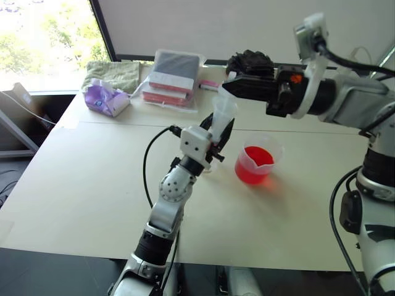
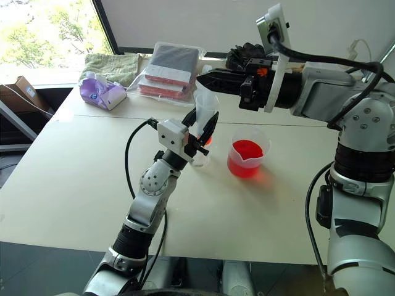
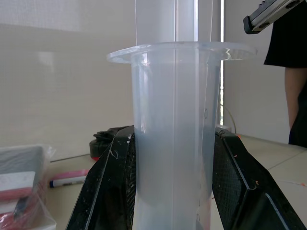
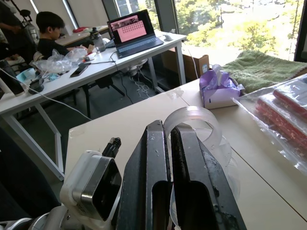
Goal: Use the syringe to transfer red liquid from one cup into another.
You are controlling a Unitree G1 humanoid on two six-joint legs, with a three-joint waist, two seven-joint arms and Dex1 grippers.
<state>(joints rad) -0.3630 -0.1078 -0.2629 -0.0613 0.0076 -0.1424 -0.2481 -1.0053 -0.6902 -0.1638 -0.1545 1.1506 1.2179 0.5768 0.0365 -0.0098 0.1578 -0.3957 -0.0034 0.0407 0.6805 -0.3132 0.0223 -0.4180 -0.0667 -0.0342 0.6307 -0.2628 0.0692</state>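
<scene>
Left gripper holds the syringe up while the right gripper pinches its top

The left gripper [image 2: 200, 132] has its two black fingers [image 3: 242, 182] part way open and pressed on both sides of the clear syringe [image 1: 221, 117], which stands upright above the middle of the table [image 1: 92, 185]. The right gripper [image 2: 207, 80] reaches in from the right side — its fingers [image 4: 153, 177] are closed tight together right at the syringe's wide top rim, and they seem to pinch it. The beaker [image 1: 256, 161] with the red liquid [image 1: 253, 165] sits on the table just to the right of the syringe, closer to the near edge than the far one. The small cup [image 2: 203, 151] stands right behind the left gripper — it is mostly hidden
</scene>
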